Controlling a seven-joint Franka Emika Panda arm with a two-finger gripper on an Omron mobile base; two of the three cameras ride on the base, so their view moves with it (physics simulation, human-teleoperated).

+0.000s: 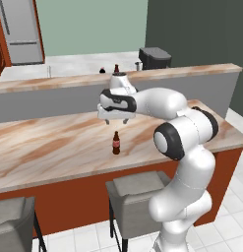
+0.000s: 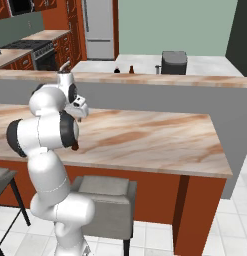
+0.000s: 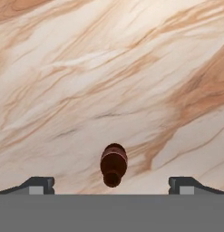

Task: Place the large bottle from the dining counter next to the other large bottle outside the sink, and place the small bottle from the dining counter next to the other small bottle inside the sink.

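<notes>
Small bottle (image 1: 116, 143) upright, dark brown, red label, on dining counter (image 1: 54, 142)

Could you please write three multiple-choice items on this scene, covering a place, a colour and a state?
1. Where does the bottle under the end effector stand?
A. on the dining counter
B. on a stool
C. on the floor

2. What colour are the panels under that counter?
A. grey
B. rust-red
C. green

3. How is the end effector?
A. shut on the bottle
B. open, above the bottle
C. resting flat on the counter

Answers: 1 A, the bottle stands upright on the marbled top; 2 B, the left base view shows them; 3 B, the hand view shows its fingertips wide apart.
</notes>
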